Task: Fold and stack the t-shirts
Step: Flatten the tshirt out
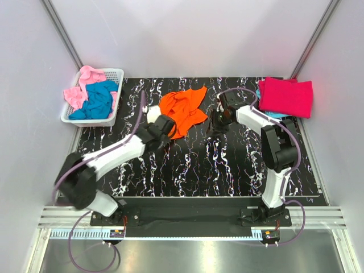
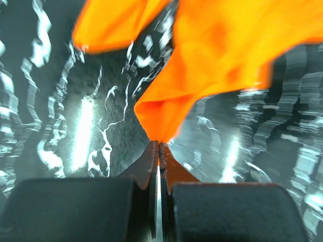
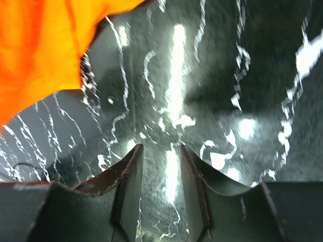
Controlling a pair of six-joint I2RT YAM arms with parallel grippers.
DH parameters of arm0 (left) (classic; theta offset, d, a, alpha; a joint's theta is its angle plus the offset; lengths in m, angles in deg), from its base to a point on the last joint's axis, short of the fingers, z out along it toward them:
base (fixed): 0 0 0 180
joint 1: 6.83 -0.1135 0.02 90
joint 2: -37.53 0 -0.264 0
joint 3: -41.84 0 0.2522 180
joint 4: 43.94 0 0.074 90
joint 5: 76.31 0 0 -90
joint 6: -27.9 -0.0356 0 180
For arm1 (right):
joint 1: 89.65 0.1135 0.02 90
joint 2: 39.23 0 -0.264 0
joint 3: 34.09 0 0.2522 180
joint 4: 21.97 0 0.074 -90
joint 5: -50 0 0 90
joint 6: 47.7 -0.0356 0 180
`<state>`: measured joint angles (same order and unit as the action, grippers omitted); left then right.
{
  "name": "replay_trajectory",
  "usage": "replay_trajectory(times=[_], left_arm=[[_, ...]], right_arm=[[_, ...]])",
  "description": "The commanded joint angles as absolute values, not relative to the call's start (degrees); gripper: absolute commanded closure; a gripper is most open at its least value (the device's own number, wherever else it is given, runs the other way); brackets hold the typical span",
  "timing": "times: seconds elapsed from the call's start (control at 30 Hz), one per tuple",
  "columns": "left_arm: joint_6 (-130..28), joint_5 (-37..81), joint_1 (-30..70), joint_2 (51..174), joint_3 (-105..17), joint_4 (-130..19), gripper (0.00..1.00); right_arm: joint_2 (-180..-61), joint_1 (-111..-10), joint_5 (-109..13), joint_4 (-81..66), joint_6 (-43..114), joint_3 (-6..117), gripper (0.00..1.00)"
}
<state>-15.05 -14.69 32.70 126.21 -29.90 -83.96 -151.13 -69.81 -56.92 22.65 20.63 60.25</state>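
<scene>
An orange t-shirt (image 1: 183,110) lies crumpled on the black marbled table, in the middle at the back. My left gripper (image 1: 165,132) is at the shirt's near left corner; in the left wrist view its jaws are shut (image 2: 159,144) on a pinched fold of the orange t-shirt (image 2: 217,55). My right gripper (image 1: 216,126) hovers just right of the shirt, open, with only table between its fingers (image 3: 160,149); the orange t-shirt (image 3: 40,50) fills that view's upper left. A crimson-pink t-shirt (image 1: 286,97) lies folded at the back right over a teal one (image 1: 274,115).
A white lattice basket (image 1: 116,111) at the back left holds a teal blue t-shirt (image 1: 98,100) and a light pink t-shirt (image 1: 79,89). The table's (image 1: 227,165) near half shows bare marbled surface. Grey walls and slanted metal posts enclose the table.
</scene>
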Motion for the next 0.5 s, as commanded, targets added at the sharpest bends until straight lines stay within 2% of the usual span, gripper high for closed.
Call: replay_trajectory(times=[0.0,0.1,0.2,0.33,0.47], left_arm=[[-22.4,-19.9,34.6,114.4,-34.8,-86.9,1.00],[-27.6,-17.9,35.0,107.2,-40.6,-88.2,1.00],[-32.8,-15.3,35.2,106.3,-48.7,-89.9,1.00],[-40.0,-13.7,35.4,109.1,-59.3,-90.5,1.00],[-48.3,-11.3,35.4,117.2,-73.0,-90.5,1.00]], right_arm=[[-145.8,-69.7,-55.0,20.8,19.4,57.5,0.58],[-142.7,-69.7,-54.6,19.7,18.3,54.6,0.58],[-139.8,-69.7,-55.0,18.5,17.3,51.7,0.58],[-136.6,-69.5,-56.8,17.3,16.1,48.7,0.58],[-134.6,-68.6,-57.7,16.1,15.8,45.3,0.59]])
